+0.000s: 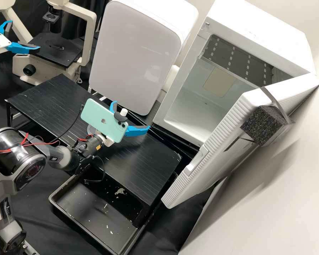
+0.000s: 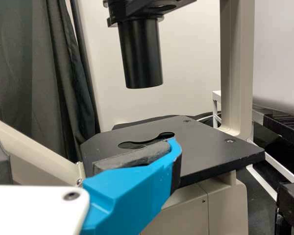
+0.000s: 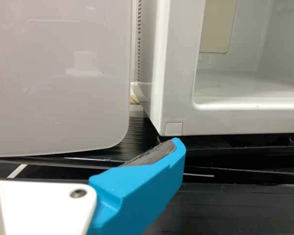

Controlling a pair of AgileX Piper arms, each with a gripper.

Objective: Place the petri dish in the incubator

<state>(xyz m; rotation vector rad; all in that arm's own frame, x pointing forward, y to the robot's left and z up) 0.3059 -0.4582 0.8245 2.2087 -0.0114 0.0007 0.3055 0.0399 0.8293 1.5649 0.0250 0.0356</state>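
Note:
At the upper left, by the microscope, my left gripper (image 1: 24, 36) stands open with nothing between its fingers. My right gripper (image 1: 131, 115) is open above the black rack, in front of the two white cabinets. A clear curved edge (image 1: 91, 130), perhaps the petri dish, peeks out beside the phone over the rack; most of it is hidden. The incubator (image 1: 189, 122) has its door swung wide, showing a pale interior. In the left wrist view, my gripper (image 2: 83, 137) faces the microscope stage. In the right wrist view, my gripper (image 3: 85, 136) faces the gap between the cabinets.
The open door (image 1: 216, 141) with a black foam block (image 1: 260, 125) juts forward at the right. A closed white cabinet (image 1: 131, 53) stands left of the incubator. Below the black rack (image 1: 141, 166) lies a dark tray (image 1: 92, 212). The microscope (image 1: 46, 65) is at the back left.

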